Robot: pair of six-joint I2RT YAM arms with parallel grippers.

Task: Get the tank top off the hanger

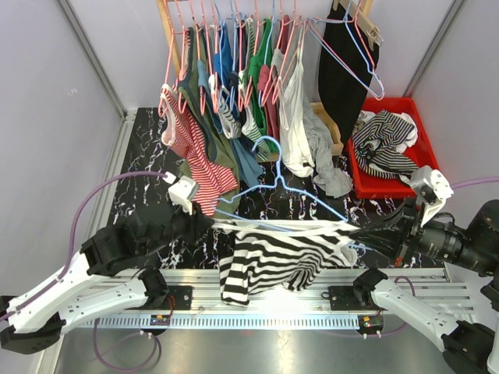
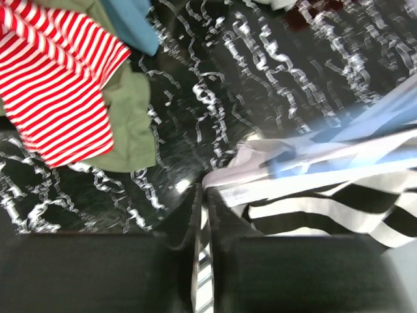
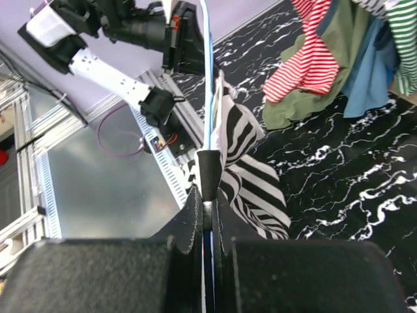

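I had the black-and-white striped tank top point(image 1: 273, 261) strung between the two arms at the near edge of the bench point(image 1: 144, 167), just ahead of the arm bases. It hung on the light-blue wire hanger point(image 1: 278, 183), whose hook pointed away from me toward the rack point(image 1: 164, 15) of clothes at the back. The shirt's lower half sagged down over the mounting rail.

The left pincer point(image 1: 212, 224) was closed on the tank top at its left end. In the left wrist view a strip of the striped fabric ran between the fingers point(image 2: 176, 222), which were pressed together, and the blue wire lay just beyond the tips. The picture was blurred there.

The right pincer point(image 1: 352, 232) was clamped on the hanger at its right end. In the right wrist view the blue wire ran straight up out of the closed fingers point(image 3: 192, 215), with the striped cloth bunched just beside them.

A red-and-white striped garment point(image 1: 204, 167) lay on the bench beyond the left pincer, apart from the tank top, and a red bin point(image 1: 386, 189) with more striped clothing stood on the right.
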